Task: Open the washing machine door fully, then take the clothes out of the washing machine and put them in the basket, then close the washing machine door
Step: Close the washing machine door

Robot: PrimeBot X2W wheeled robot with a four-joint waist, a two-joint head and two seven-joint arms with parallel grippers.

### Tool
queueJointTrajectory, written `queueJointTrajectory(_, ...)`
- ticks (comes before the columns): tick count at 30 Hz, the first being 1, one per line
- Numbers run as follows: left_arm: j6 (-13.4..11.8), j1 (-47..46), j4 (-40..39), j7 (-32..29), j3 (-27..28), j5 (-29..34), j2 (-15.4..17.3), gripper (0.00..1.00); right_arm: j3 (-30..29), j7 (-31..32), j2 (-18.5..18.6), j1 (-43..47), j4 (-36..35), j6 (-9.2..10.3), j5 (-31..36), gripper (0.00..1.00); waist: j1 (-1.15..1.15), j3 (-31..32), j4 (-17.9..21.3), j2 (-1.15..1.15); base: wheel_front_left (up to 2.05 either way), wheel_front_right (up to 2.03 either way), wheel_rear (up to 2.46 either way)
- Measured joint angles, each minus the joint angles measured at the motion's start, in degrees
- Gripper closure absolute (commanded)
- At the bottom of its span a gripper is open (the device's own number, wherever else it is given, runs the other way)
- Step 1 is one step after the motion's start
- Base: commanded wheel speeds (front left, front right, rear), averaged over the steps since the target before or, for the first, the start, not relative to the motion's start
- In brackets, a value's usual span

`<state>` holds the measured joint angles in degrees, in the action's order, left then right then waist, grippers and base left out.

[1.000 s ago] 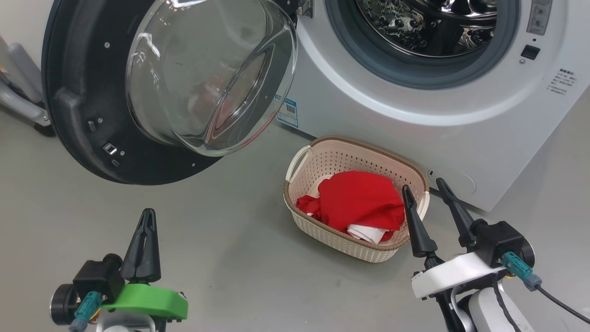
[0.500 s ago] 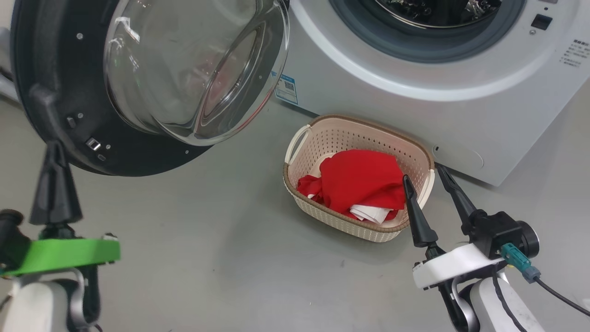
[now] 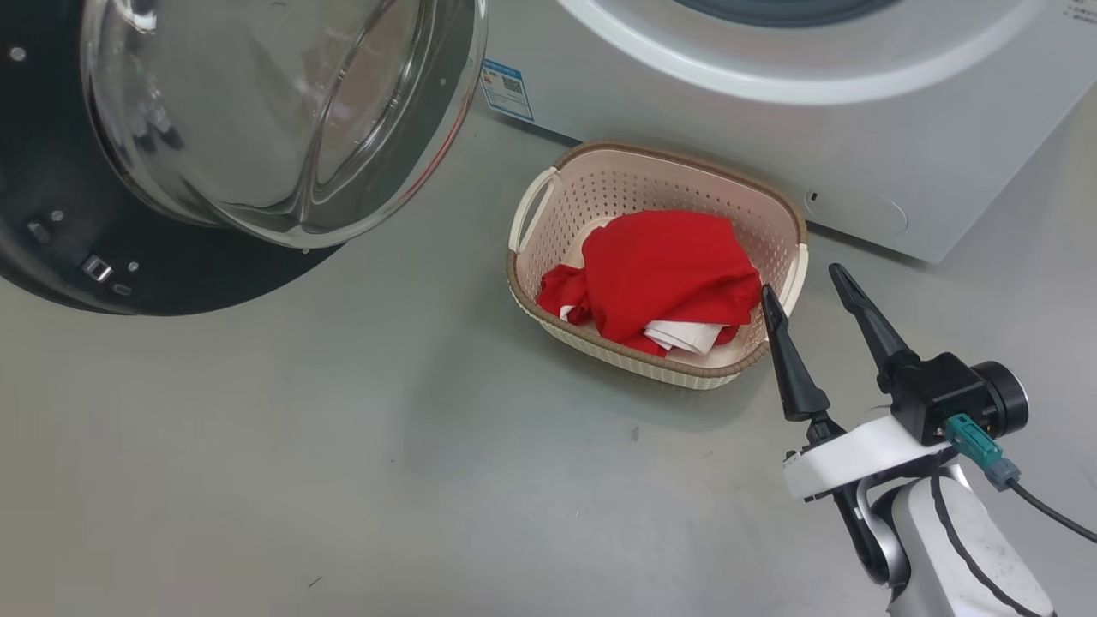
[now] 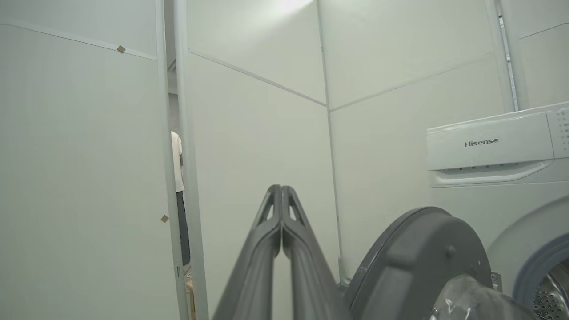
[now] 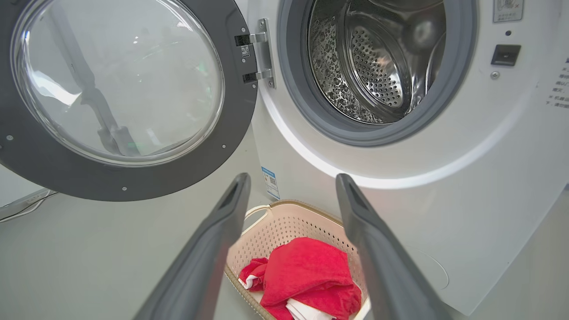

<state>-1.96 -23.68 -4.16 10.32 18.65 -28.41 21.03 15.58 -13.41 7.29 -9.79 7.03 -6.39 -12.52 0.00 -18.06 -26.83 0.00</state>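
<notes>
With clothes [image 3: 668, 266] in the basket [image 3: 651, 152], the rigid hinged washing machine door [image 3: 51, 197] stands wide open, probably best pushed at its rim's free edge; left gripper [image 4: 282, 190] pinched together empty, right gripper [image 3: 801, 281] spread empty.

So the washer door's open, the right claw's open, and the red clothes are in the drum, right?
No: the red clothes lie in the basket, as the right wrist view shows; the drum looks empty. The door and right claw are open.

The swung-out washing machine door [image 3: 51, 223] blocks the left; bare floor [image 3: 386, 471] lies before the basket [image 3: 634, 184].
</notes>
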Motion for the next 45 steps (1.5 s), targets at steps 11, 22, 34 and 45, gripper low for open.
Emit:
queueJointTrajectory(11, -1.04, -8.98, 10.55, -8.24, 11.03, -10.81, 6.42, 1.0, 0.63, -0.01, -0.05, -1.54, 0.42, -0.02, -0.01, 0.0, 0.0, -2.16, 3.92, 0.0, 0.0, 0.0, 0.0)
queueJointTrajectory(22, -3.89, -15.32, 26.38, -17.14, 20.29, -23.18, 5.47, 1.0, 0.82, -0.1, -0.07, -1.8, 1.04, -0.04, -0.03, 0.0, 0.0, -2.23, 6.19, 0.0, 0.0, 0.0, 0.0)
queueJointTrajectory(34, -4.74, -21.22, 37.28, -29.91, 23.04, -34.76, 1.08, 1.0, 0.93, -0.53, -0.07, -2.63, 1.35, -0.05, -0.04, 0.0, 0.0, -2.17, 6.52, 0.0, 0.0, 0.0, 0.0)
queueJointTrajectory(45, -4.89, -23.41, 42.52, -39.49, 21.79, -37.51, 0.52, 1.0, 0.93, -0.54, -0.03, -2.75, 1.83, -0.09, -0.04, 0.0, 0.0, -1.32, 6.66, 0.0, 0.0, 0.0, 0.0)
